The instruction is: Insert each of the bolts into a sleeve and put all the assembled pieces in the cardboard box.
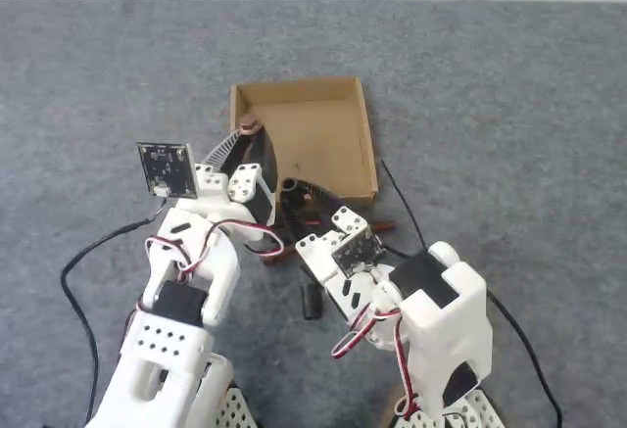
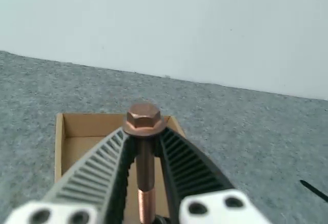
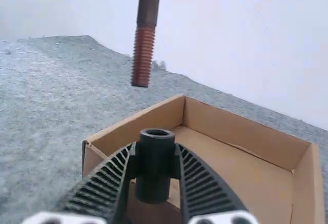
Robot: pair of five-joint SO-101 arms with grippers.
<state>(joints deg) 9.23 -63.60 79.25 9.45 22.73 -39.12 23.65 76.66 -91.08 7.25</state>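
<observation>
Grey, fuzzy matting (image 1: 509, 105) under two arms, with a bolt held above a sleeve beside a cardboard box.

A copper-coloured bolt (image 2: 144, 119) is clamped upright by its smooth shank in the ribbed black fingers of the left gripper (image 2: 144, 137). Its flanged hexagonal head sits on top and its threaded end points down. A matt black sleeve (image 3: 155, 167), a short tube with an open round bore, is gripped upright by the right gripper (image 3: 155, 155). The bolt's threaded tip is seen above the sleeve and apart from it. The shallow, square, plain brown cardboard box (image 1: 323, 134) lies on the matting just beyond both grippers, with the held sleeve near its front wall. A second sleeve (image 1: 312, 301) lies on its side on the matting, close to the right arm. A pale, smooth wall (image 2: 205, 29) is seen behind.
</observation>
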